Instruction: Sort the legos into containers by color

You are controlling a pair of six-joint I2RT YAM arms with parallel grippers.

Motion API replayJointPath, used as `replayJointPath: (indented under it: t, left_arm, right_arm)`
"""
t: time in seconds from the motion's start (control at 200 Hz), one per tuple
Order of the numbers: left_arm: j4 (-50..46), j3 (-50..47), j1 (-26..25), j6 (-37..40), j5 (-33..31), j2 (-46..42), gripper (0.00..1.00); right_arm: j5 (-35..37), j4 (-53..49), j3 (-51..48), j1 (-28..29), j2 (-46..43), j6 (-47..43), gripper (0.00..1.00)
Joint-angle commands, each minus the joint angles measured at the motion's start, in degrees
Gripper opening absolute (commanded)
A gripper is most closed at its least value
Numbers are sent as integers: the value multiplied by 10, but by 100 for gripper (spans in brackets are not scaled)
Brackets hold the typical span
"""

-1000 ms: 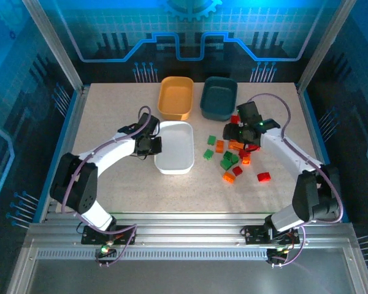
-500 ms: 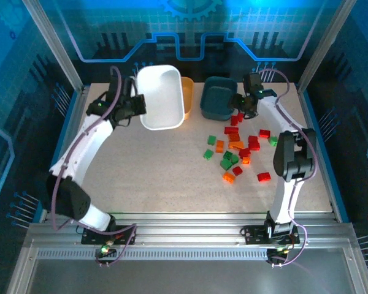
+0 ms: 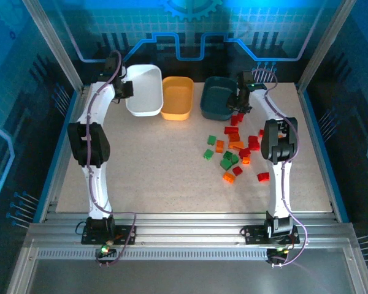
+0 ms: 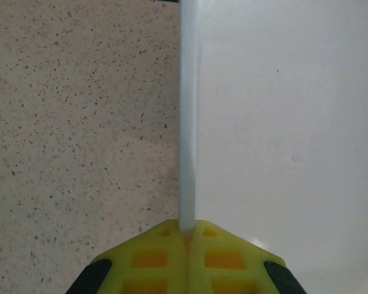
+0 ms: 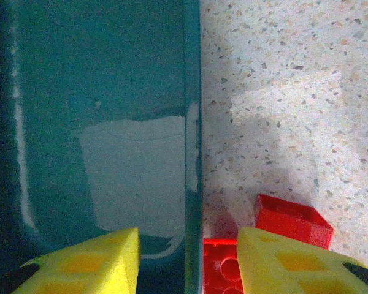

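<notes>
Top: left gripper (image 3: 124, 90) on the left rim of shallow white plastic tray (image 3: 144, 92); tiny red, orange, green plastic bricks (image 3: 233, 150) loose on table (image 3: 141, 159), nearer right arm. Left wrist: left gripper clamped on that rim (running straight ahead). Right wrist: right gripper (image 5: 189, 239) wide, straddling wall of dark teal plastic tray (image 5: 110, 92); red bricks (image 5: 291, 220) just outside.

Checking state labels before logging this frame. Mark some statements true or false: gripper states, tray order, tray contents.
1. The left gripper is shut on the rim of the white tray. True.
2. The right gripper holds a red lego. False: its fingers stand apart astride the wall of the teal tray; two red legos lie on the table beside it.
3. From above, the trays sit in a row: white, orange tray, teal, left to right. True.
4. Legos already lie in the orange tray. False: it looks empty; the loose legos lie on the table.
</notes>
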Motion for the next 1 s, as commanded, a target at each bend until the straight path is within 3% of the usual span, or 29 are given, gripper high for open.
replayJointPath:
  t: [0.0, 0.2, 0.485, 0.685, 0.996]
  left_arm:
    - [-25, 42, 4, 55, 14, 21, 0]
    - [-54, 91, 9, 113, 13, 76, 0]
    - [-36, 69, 44, 76, 82, 49, 0]
    - [-19, 58, 61, 76, 104, 44, 0]
    - [-35, 168, 54, 59, 163, 157, 0]
  right_arm:
    - [5, -32, 40, 4, 27, -17, 45]
    - [13, -33, 74, 10, 56, -28, 32]
    - [24, -25, 87, 23, 67, -37, 13]
    - [16, -16, 94, 29, 72, -36, 11]
    - [-28, 7, 99, 35, 82, -57, 10]
